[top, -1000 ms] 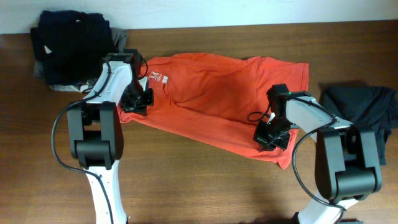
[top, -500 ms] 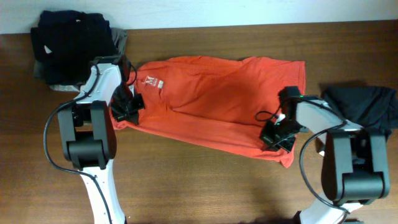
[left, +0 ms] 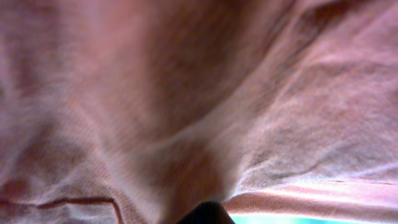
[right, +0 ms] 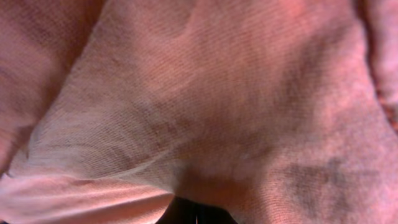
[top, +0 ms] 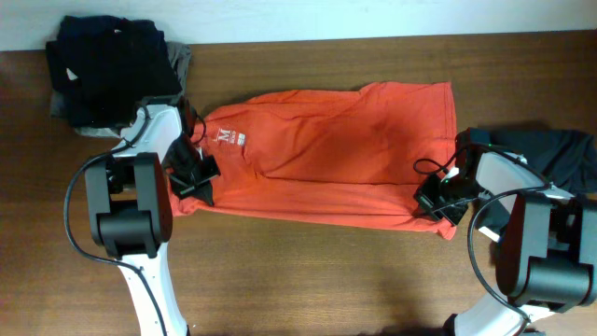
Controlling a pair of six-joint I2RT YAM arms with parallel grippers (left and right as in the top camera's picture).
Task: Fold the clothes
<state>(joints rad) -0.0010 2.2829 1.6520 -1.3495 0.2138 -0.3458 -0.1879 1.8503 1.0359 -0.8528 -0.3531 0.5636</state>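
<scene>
Grips the red-orange T-shirt (top: 326, 154) at both ends: left gripper (top: 193, 175) clamped on its left end, right gripper (top: 438, 199) clamped on its near-right corner.

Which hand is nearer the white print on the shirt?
Left. The left hand pinches the shirt just beside the print; the right hand pinches the opposite end, far from it.

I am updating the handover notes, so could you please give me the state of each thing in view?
red-orange T-shirt, pulled out in a long wrinkled band, held at both ends
left gripper, shut on the T-shirt's collar end
right gripper, shut on the T-shirt's hem end
dark clothes pile, bunched up at far left, not gripped
charcoal garment, crumpled at far right, not gripped
</scene>
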